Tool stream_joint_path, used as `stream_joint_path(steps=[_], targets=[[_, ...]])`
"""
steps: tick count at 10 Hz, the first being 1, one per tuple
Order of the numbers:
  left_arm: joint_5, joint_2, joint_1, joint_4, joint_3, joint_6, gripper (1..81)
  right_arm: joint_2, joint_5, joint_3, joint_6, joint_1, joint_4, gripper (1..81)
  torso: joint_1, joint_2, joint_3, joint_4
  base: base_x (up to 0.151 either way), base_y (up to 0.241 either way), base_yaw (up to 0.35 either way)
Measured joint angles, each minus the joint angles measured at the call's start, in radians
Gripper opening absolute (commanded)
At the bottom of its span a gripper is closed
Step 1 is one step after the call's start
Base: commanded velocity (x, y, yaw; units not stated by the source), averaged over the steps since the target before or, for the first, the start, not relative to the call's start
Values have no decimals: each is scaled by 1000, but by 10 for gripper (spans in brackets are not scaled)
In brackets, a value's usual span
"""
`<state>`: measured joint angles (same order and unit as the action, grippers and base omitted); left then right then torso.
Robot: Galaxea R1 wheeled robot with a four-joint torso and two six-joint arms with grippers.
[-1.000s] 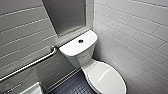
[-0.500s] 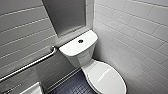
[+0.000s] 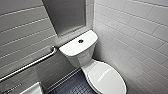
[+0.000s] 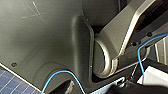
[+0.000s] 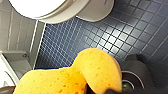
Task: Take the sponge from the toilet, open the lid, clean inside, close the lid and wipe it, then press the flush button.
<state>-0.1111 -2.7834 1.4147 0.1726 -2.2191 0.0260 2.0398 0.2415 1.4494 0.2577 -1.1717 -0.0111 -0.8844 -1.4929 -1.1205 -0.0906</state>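
Note:
The white toilet (image 3: 82, 56) stands in the corner. Its oval lid (image 3: 106, 77) lies down over the bowl. A small dark flush button (image 3: 80, 41) sits in the middle of the tank top. In the right wrist view the orange sponge (image 5: 75, 75) shows large and close, folded and pinched, with my right gripper (image 5: 87, 89) shut on it. It hangs above the blue tiled floor (image 5: 112, 32), beside the toilet's bowl (image 5: 62, 10) and lower than it. The left wrist view takes in dark parts of my own body and a blue cable (image 4: 142, 62). Nothing is held there.
A metal grab bar (image 3: 30, 65) runs along the left wall. White tiled walls (image 3: 130, 32) close in on the toilet's right and back. A grey panel (image 3: 66, 15) hangs above the tank. Dark blue floor tiles (image 3: 72, 87) lie left of the bowl, and a white object's edge (image 3: 32, 90) beside them.

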Motion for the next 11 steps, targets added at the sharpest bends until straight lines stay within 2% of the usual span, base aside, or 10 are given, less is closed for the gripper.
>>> stream_joint_path(steps=[3, 9, 11], targets=[[1, -40, 10, 0, -68, 0, 811, -1, -59, -23, 33, 181, 1, 10, 0, 0, 0, 0, 0, 0, 0], [2, -59, 13, 4, -82, 0, 811, -6, -246, -77, 105, 489, 8, 10, 0, 0, 0, 0, 0, 0, 0], [2, -70, 13, 4, -116, 0, 811, 32, -329, -63, 141, 598, 12, 10, 0, 0, 0, 0, 0, 0, 0]])
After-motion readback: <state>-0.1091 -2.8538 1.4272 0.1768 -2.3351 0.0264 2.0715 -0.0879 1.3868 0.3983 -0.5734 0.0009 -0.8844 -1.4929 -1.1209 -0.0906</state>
